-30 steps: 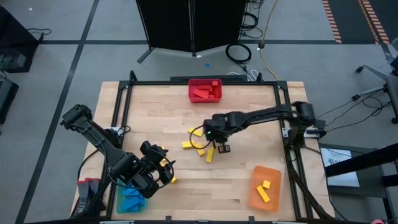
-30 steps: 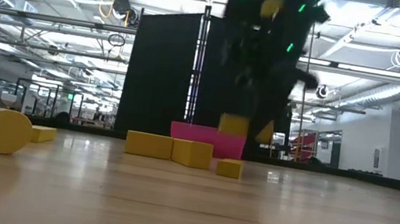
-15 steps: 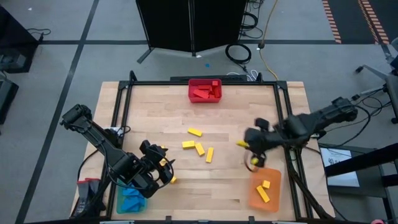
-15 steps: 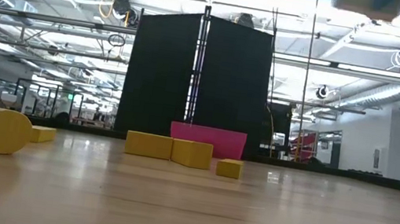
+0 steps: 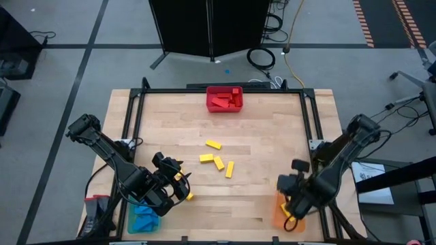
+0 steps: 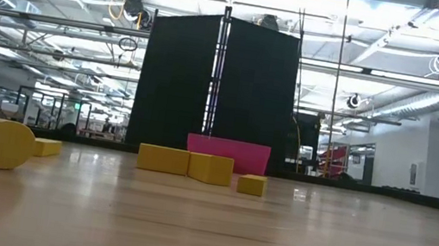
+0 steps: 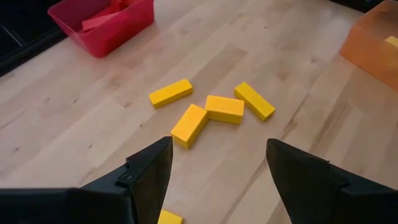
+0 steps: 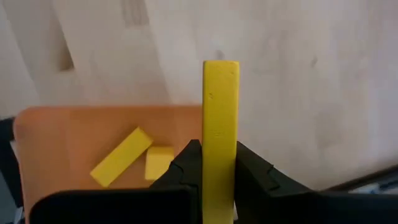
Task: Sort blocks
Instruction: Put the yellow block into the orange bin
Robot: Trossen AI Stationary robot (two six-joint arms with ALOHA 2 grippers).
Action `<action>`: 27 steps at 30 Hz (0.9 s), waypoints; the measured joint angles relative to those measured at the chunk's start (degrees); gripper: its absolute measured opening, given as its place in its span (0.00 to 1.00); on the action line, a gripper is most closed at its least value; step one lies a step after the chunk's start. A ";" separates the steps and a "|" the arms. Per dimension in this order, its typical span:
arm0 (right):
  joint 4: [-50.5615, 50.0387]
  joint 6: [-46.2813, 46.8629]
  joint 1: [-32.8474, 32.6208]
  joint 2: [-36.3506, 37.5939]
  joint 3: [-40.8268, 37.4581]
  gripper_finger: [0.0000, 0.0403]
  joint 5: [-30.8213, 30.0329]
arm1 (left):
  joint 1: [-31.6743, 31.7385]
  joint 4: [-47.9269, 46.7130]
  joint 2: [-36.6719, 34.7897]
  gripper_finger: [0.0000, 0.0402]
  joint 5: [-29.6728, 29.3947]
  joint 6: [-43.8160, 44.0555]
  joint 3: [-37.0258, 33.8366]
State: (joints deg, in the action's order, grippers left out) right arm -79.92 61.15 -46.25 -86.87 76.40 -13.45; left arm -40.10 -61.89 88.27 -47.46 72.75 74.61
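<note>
My right gripper point(image 5: 289, 212) point(image 8: 220, 180) hovers over the orange bin point(image 5: 281, 205) at the table's near right and is shut on a yellow block point(image 8: 220, 118). Two more yellow blocks point(image 8: 121, 157) lie in that bin. Several yellow blocks point(image 5: 218, 160) point(image 7: 211, 111) point(image 6: 187, 164) lie flat mid-table. My left gripper point(image 5: 174, 185) point(image 7: 217, 180) is open near the left near corner, looking toward those blocks, with a small yellow block point(image 7: 169, 218) just below it. Red blocks fill the red bin point(image 5: 225, 99). Blue blocks sit in the blue bin point(image 5: 143, 218). My right gripper pinches the yellow block between its two fingers point(image 8: 186, 168), on the end nearest the wrist point(image 8: 220, 163). The fingers point down from above and the block runs along them, its free end point(image 8: 220, 68) jutting past the fingertips. It is lifted clear above the orange bin.
The red bin stands at the far edge's middle, the blue bin at the near left corner, and the orange bin at the near right corner. A black metal frame point(image 5: 136, 116) edges the table. Bare wood lies between the mid-table blocks and the orange bin.
My right gripper has lifted a yellow block from the mid-table cluster and carried it toward the table's right and near edge, until it is over the orange bin. The remaining blocks have stayed where they were.
</note>
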 joint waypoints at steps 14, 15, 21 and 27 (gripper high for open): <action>4.53 27.02 -9.56 -6.11 -0.61 0.09 5.14 | 0.00 -0.15 0.00 0.66 -0.66 -0.07 0.00; 6.48 28.03 -10.12 -6.08 -0.77 0.09 5.38 | 0.00 -0.15 0.00 0.66 -0.66 -0.07 0.00; 14.77 33.81 -12.85 -6.12 -0.96 0.09 5.90 | 0.00 -0.15 0.00 0.66 -0.72 -0.02 -0.02; 13.71 35.99 -14.03 -6.12 -1.00 0.09 5.70 | 0.00 -0.15 0.00 0.66 -0.82 -0.09 -0.02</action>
State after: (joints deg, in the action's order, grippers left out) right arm -66.21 97.14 -60.29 -92.99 75.40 -7.75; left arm -40.10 -62.04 88.27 -48.28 72.66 74.59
